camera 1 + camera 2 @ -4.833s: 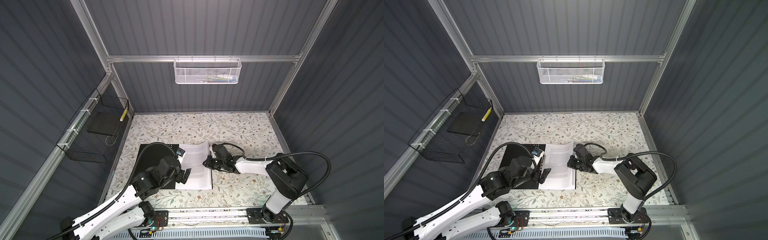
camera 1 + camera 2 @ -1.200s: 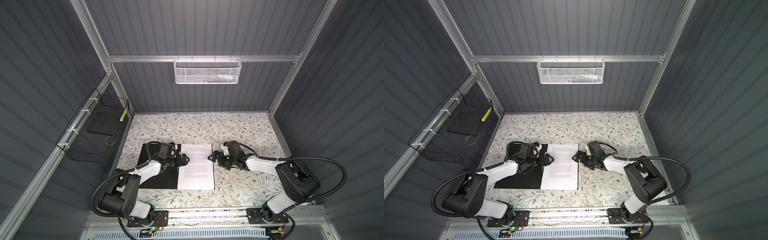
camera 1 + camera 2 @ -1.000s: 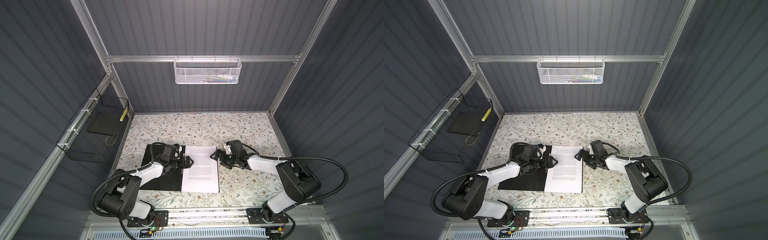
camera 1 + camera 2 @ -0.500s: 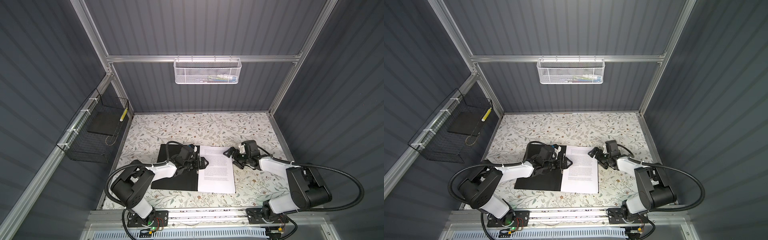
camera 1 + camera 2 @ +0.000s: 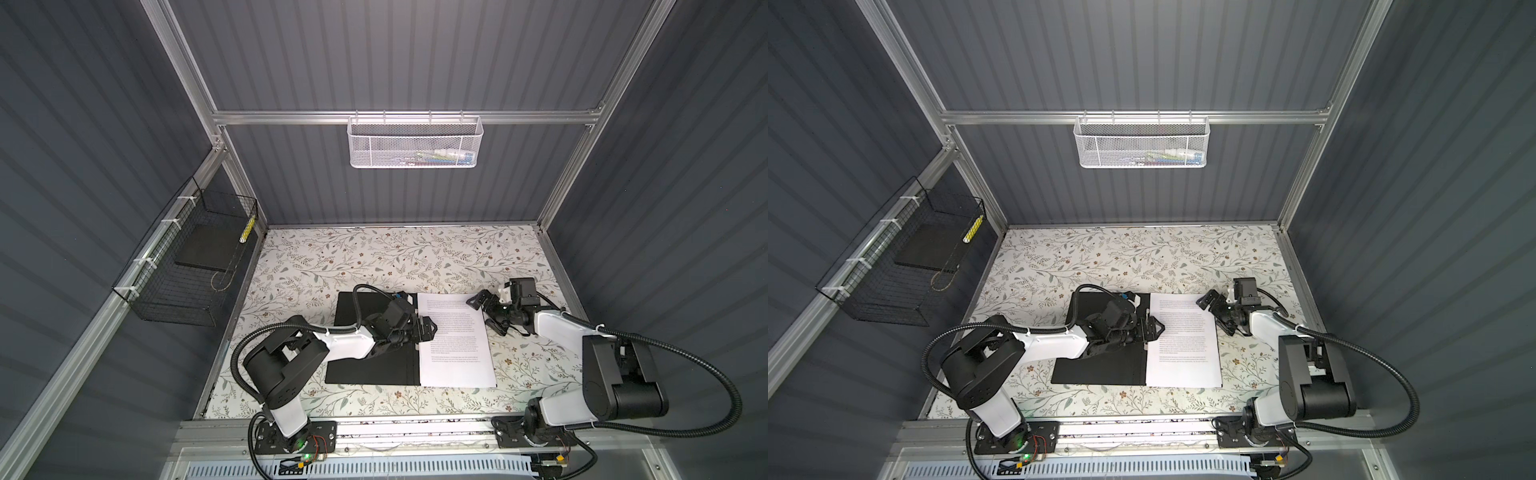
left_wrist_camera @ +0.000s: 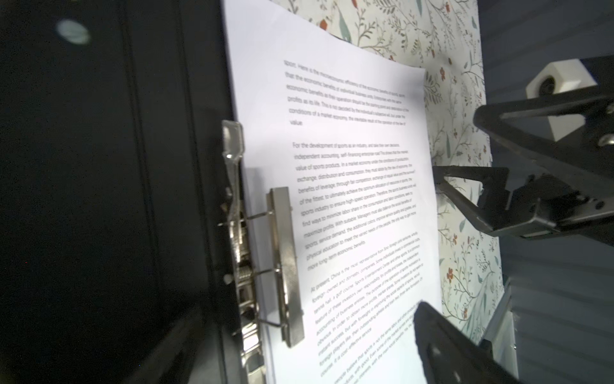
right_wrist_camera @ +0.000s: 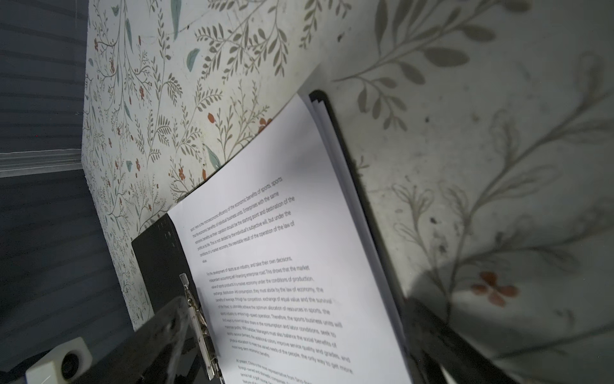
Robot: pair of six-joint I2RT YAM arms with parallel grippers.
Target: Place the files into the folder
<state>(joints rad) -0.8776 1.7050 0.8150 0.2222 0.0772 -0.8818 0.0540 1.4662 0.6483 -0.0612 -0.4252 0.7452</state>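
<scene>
The folder (image 5: pixel 370 357) lies open on the floral table, its black inside up, seen in both top views (image 5: pixel 1100 365). The files (image 5: pixel 453 340), white sheets of small black text, lie as a stack on its right half (image 5: pixel 1183 349). A metal clip (image 6: pixel 285 259) along the spine sits over the files' (image 6: pixel 349 199) left margin. My left gripper (image 5: pixel 426 328) hovers open over the spine and clip (image 6: pixel 309 349). My right gripper (image 5: pixel 488 316) stands open at the files' far right edge (image 7: pixel 299 349), also seen in the left wrist view (image 6: pixel 455 143). The folder's black rim (image 7: pixel 358 199) shows under the stack (image 7: pixel 282 249).
A black wire basket (image 5: pixel 183 266) holding a dark flat slab hangs on the left wall. A white mesh basket (image 5: pixel 415 141) hangs on the back rail. The table's right frame rail (image 5: pixel 561 291) runs close behind my right gripper.
The open folder with the files on it has slid to the right across the table. Both grippers have moved right with it, the left staying open, the right opening from closed.
</scene>
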